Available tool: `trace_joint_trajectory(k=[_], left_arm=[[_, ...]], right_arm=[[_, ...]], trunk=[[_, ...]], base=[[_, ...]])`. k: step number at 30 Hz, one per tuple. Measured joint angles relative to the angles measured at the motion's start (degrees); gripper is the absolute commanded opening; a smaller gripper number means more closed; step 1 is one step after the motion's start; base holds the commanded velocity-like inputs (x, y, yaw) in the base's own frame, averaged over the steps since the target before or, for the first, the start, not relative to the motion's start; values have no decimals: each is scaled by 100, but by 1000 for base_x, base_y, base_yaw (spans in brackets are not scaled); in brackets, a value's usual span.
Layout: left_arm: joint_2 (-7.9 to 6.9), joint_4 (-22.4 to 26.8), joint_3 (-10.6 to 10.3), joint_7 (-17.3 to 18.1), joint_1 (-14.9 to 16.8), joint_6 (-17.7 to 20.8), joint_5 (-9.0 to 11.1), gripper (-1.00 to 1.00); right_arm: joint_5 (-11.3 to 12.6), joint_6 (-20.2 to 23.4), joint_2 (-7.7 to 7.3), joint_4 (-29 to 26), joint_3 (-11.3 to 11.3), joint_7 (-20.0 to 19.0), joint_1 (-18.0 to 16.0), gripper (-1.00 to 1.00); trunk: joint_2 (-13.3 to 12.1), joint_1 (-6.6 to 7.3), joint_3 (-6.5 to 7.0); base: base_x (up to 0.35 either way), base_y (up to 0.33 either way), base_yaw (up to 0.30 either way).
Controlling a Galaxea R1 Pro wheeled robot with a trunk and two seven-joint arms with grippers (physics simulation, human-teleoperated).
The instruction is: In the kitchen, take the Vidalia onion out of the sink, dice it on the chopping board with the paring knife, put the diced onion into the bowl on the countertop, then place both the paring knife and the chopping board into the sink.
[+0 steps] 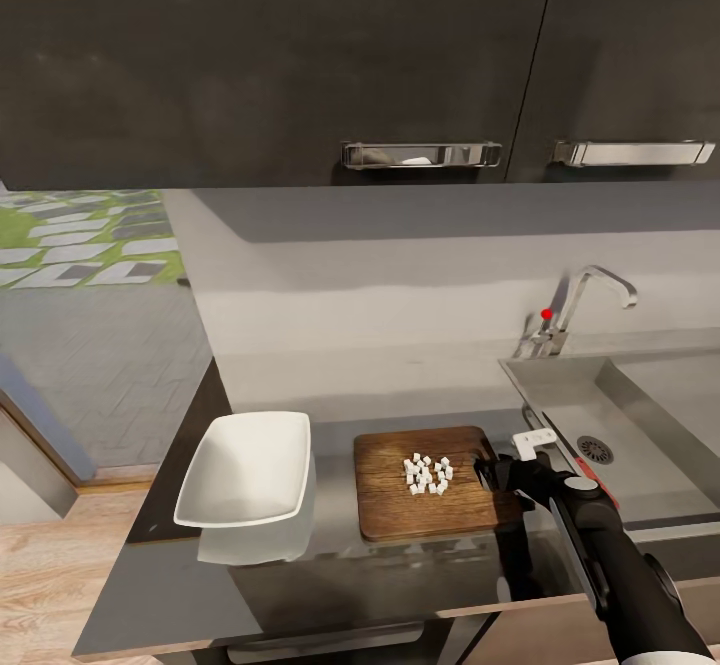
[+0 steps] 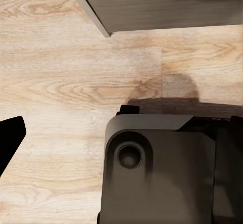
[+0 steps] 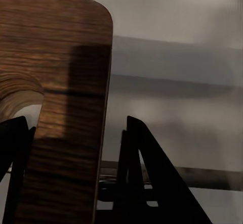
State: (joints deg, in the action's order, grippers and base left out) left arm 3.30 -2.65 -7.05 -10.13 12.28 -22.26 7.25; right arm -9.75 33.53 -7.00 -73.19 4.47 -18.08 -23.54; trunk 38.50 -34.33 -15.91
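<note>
Dark grey glossy countertop [image 1: 400, 565] ran under black wall cupboards, and I read it from the left. Nearest that end sat the shallow white square bowl [image 1: 247, 470], still without onion in it. Just right of it lay the brown wooden chopping board [image 1: 432, 482], carrying a small heap of pale diced onion [image 1: 427, 474] near its middle. My right gripper [image 1: 497, 473] was at the board's right end; from its wrist camera the board's edge [image 3: 66, 107] stood between the two dark fingers [image 3: 147, 173], jaws set apart around it, though whether they pinched it I could not tell. Right again lay the grey steel sink [image 1: 640, 425]. My left gripper's jaw state I could not tell. I judged that tilting the board unevenly would scatter dice onto the counter short of the bowl.
</note>
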Motion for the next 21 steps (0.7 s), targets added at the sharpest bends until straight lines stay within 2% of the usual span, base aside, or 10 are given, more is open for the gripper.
trace_joint_trajectory(k=[16,21], left_arm=[[-3,0,0,0,0,0,0,100],[-3,-1,0,0,0,0,0,100]], right_arm=[[-26,44,-2,-30,-63,23,0,-100],[1,273,-2,-105,-67,31,0,-100]], trunk=[[0,0,0],[0,0,0]], base=[[0,0,0],[0,0,0]])
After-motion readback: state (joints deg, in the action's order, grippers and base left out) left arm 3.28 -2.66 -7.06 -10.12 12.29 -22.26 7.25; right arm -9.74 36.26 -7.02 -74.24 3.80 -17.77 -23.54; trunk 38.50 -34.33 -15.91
